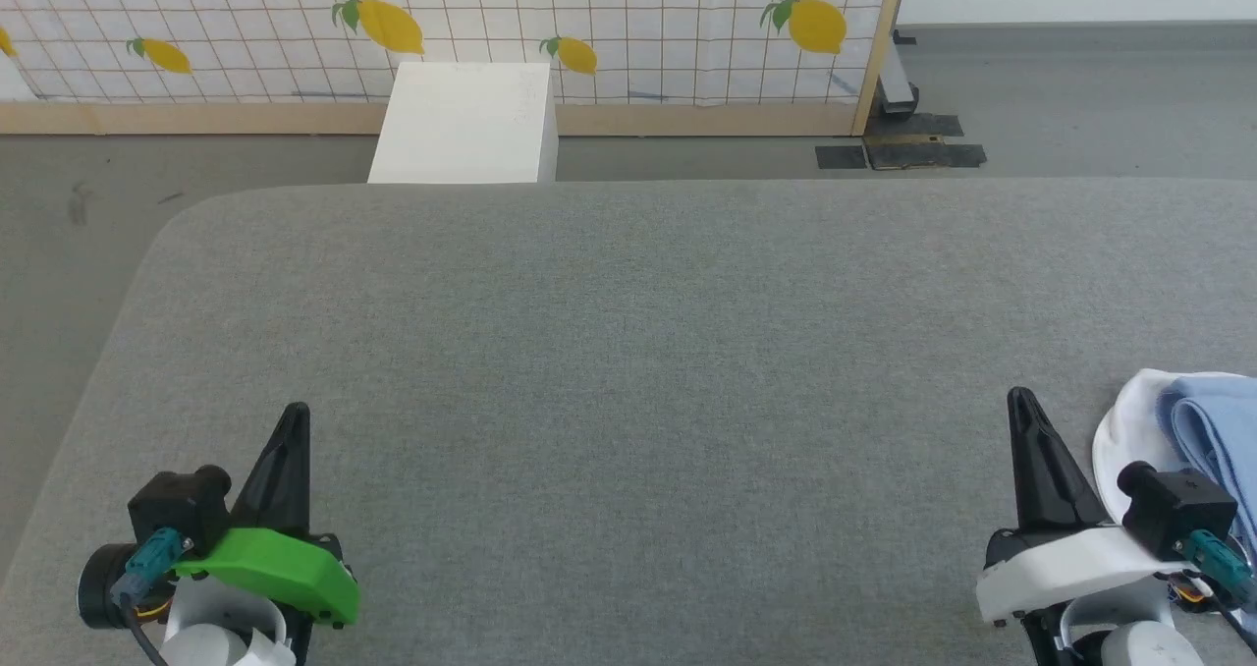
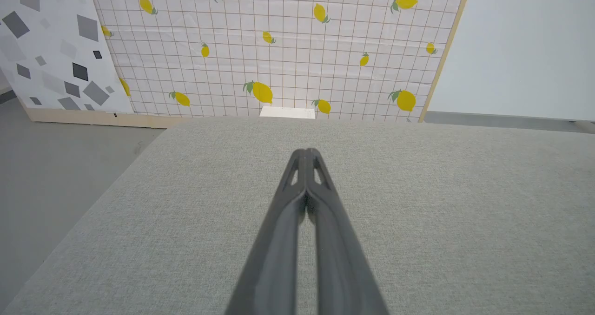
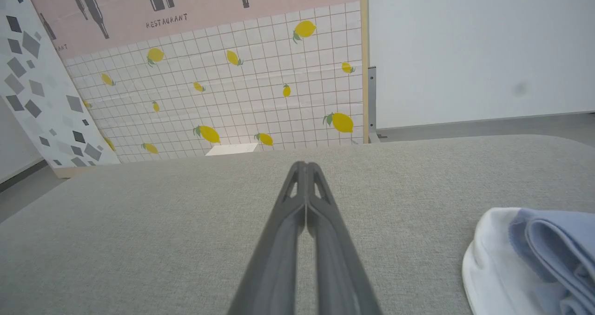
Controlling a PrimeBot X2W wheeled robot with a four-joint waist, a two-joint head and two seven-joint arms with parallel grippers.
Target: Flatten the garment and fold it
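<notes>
Black fingers frame the bottom of the head view. The left pincer (image 1: 295,418) rises at lower left above a green wrist cover, and the right pincer (image 1: 1019,401) at lower right above a white one. Each has its 2 fingers pressed together and grips nothing. Both rest over a grey cloth-covered desk (image 1: 628,352). The garment (image 1: 1218,440), light blue with a white fabric edge, lies bunched at the lower right edge of the frame, just beside the right pincer and partly cut off. Beyond the desk, a white box (image 1: 462,121) stands at upper centre against a lemon-print panel (image 1: 638,37), with grey floor (image 1: 79,194) to the left.

From the left wrist, the left pincer (image 2: 307,153) runs up the middle of the frame, tips closed and empty. Grey desk spreads on all sides of it. The lemon-print panel fills the top, and a panel of grey diamonds (image 2: 46,50) leans at upper left.

From the right wrist, the right pincer (image 3: 304,165) points up the centre, tips closed and empty. The garment (image 3: 558,236) sits at lower right on the desk, apart from the fingers, with blue folds lying over white. A pink panel (image 3: 186,8) lettered "RESTAURANT" tops the lemon print at upper left, and a white wall (image 3: 465,50) fills the upper right.
</notes>
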